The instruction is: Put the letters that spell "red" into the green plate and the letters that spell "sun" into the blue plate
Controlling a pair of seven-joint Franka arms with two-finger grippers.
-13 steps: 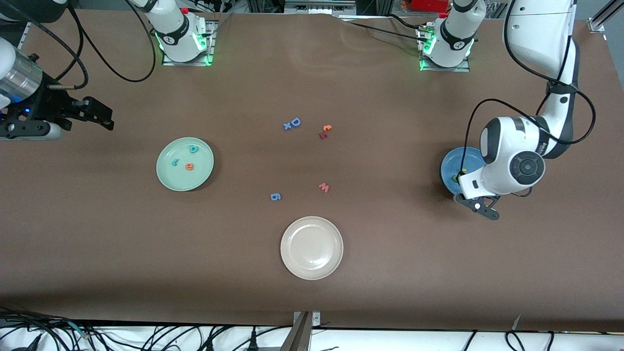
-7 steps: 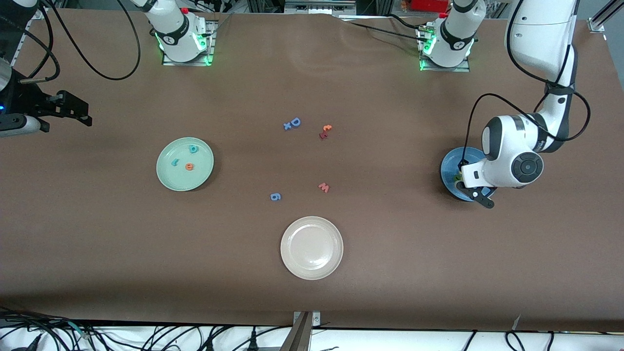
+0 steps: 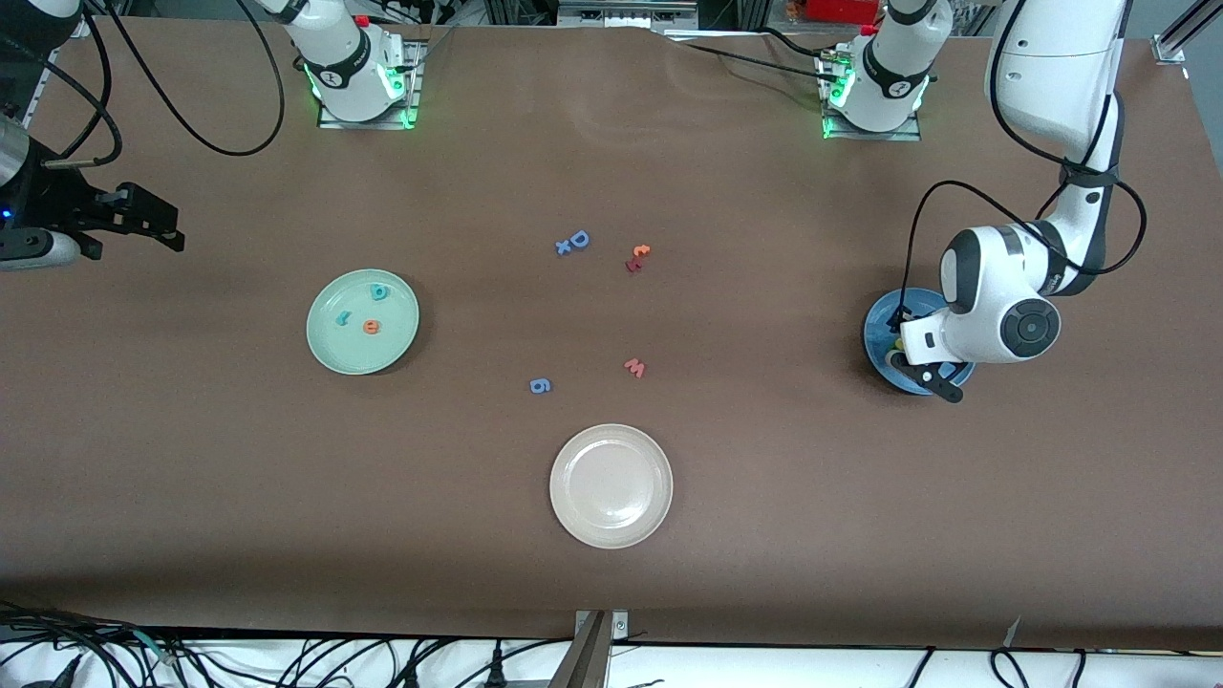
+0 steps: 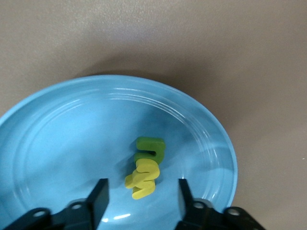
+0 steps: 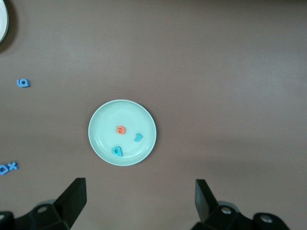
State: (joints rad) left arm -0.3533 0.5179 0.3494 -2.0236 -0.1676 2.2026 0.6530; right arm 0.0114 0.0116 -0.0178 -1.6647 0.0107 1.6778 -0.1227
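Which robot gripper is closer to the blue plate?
The left one. The left gripper is right over the blue plate, open above the letters in it. The right gripper waits at the other end of the table, open.

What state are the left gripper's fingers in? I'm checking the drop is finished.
Open. In the left wrist view, the left gripper has its fingers apart over the round blue plate, with nothing held between them.
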